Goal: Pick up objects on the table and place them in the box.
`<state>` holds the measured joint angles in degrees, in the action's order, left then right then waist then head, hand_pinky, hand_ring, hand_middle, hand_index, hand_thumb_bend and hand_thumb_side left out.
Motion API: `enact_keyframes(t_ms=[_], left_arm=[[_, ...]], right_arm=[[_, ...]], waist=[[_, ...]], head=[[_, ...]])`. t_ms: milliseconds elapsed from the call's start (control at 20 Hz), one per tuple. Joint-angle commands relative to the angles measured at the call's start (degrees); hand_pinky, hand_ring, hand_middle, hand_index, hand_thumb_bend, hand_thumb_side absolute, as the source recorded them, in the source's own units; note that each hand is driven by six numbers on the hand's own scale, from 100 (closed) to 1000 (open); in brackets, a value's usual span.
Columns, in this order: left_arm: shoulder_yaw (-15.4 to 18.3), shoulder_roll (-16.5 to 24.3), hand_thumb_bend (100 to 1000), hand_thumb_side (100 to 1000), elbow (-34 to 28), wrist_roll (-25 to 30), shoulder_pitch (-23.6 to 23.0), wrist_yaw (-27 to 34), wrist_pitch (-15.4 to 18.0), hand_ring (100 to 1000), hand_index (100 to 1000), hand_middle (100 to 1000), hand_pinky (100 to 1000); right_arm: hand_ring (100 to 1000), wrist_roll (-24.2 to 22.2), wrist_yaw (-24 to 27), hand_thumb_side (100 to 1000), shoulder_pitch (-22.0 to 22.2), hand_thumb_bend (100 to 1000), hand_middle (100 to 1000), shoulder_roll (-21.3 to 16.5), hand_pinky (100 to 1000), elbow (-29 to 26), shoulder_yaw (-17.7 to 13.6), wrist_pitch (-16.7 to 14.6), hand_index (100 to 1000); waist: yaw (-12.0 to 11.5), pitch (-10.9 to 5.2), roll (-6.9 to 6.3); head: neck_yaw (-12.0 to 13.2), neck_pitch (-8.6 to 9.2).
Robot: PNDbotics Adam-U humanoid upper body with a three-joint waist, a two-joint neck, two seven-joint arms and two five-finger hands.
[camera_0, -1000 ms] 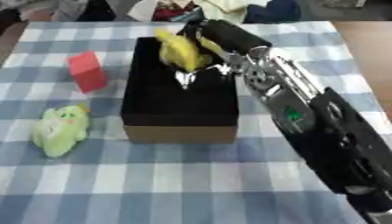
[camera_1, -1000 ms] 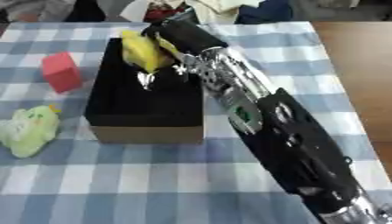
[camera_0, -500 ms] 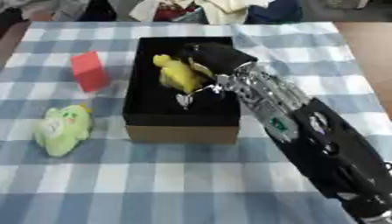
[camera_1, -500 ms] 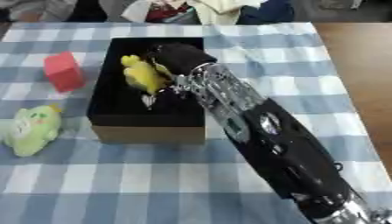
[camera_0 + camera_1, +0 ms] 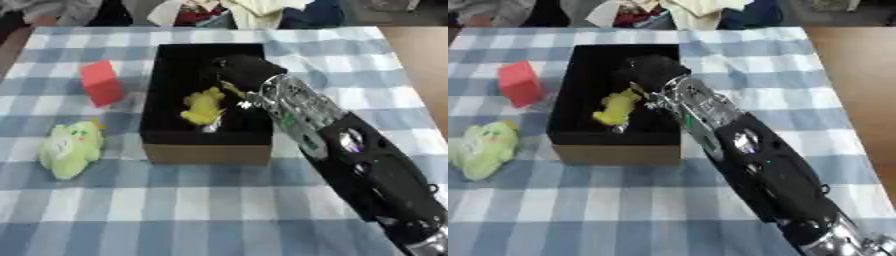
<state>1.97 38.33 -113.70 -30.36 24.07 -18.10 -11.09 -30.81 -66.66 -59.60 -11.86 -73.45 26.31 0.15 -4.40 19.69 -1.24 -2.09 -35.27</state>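
Observation:
A black-lined cardboard box (image 5: 206, 153) stands in the middle of the checked table. My right hand (image 5: 242, 71) reaches into it from the right, fingers open beside a yellow toy (image 5: 203, 106) that lies on the floor of the box. A red block (image 5: 101, 83) stands left of the box. A green plush toy (image 5: 70, 148) lies at the near left. The box's black lining hides most of the fingers. My left hand shows in neither view.
The blue and white checked cloth (image 5: 175, 210) covers the table. Clothes and bags (image 5: 227, 12) are heaped along the far edge. A bare wooden surface (image 5: 855, 75) lies to the right of the cloth.
My right hand has carried the yellow toy from above the box's far end down into the box, towards its middle. The red block and green toy stay put.

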Motion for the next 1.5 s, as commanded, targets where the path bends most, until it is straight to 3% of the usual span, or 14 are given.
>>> enact_keyframes(t_ms=[50, 350, 500, 650, 800, 1000, 1250, 1500], left_arm=[[0.27, 1.34, 170, 1000, -0.9, -0.05, 0.66, -0.19, 0.01, 919, 865, 835, 715], [0.3, 1.35, 172, 1000, -0.9, -0.11, 0.64, -0.29, -0.15, 918, 865, 835, 715], [0.38, 1.47, 175, 1000, -0.9, -0.21, 0.68, -0.53, -0.19, 917, 864, 833, 715], [0.57, 1.76, 180, 1000, -0.9, -0.37, 0.56, -0.9, -0.36, 916, 863, 832, 714], [0.66, 2.04, 182, 1000, -0.9, -0.46, 0.54, -1.21, -0.54, 915, 862, 831, 714], [0.57, 2.55, 197, 1000, -0.9, -0.18, 0.58, -1.71, -0.74, 906, 861, 825, 710], [0.21, 4.46, 259, 1000, -0.9, 2.29, 0.21, -3.68, -2.02, 872, 846, 799, 698], [-1.02, 8.67, 361, 916, -0.9, 10.39, -0.04, -7.69, -5.71, 866, 811, 783, 712]], right_arm=[[971, -0.61, 0.42, 813, -1.92, 683, 943, -0.37, 944, -2.15, -1.25, -0.21, 972], [952, 1.03, 3.95, 838, -2.96, 597, 924, -2.26, 931, -7.69, -3.72, 2.45, 954], [937, 3.67, 9.72, 898, -2.89, 509, 914, -5.04, 915, -14.08, -6.83, 5.8, 942], [930, 6.85, 20.75, 881, -1.48, 390, 913, -9.67, 907, -23.15, -11.34, 11.11, 934], [930, 11.34, 34.32, 859, 1.1, 342, 914, -14.78, 904, -31.54, -15.14, 16.17, 931], [931, 18.87, 51.1, 841, 6.24, 294, 916, -21.56, 905, -39.73, -18.99, 19.2, 927], [932, 30.48, 64.54, 865, 13.22, 278, 915, -28.91, 908, -41.1, -23.99, 14.61, 914], [929, 39.06, 69.53, 869, 20.12, 286, 908, -33.79, 909, -41.14, -28.05, 8.23, 904]], waist=[[-0.08, -1.63, -0.25], [0.12, -1.8, -0.35], [0.3, -1.8, -0.33], [0.53, -1.75, -0.18], [0.88, -1.7, 0.02], [1.38, -1.55, 0.16], [2.18, -1.35, 0.1], [3.16, -1.41, 0.03]], head=[[0.14, -0.31], [0.69, -0.51], [1.58, -1.0], [2.41, -1.58], [2.46, -2.18], [1.86, -2.44], [2.12, -2.5], [2.49, -2.62]])
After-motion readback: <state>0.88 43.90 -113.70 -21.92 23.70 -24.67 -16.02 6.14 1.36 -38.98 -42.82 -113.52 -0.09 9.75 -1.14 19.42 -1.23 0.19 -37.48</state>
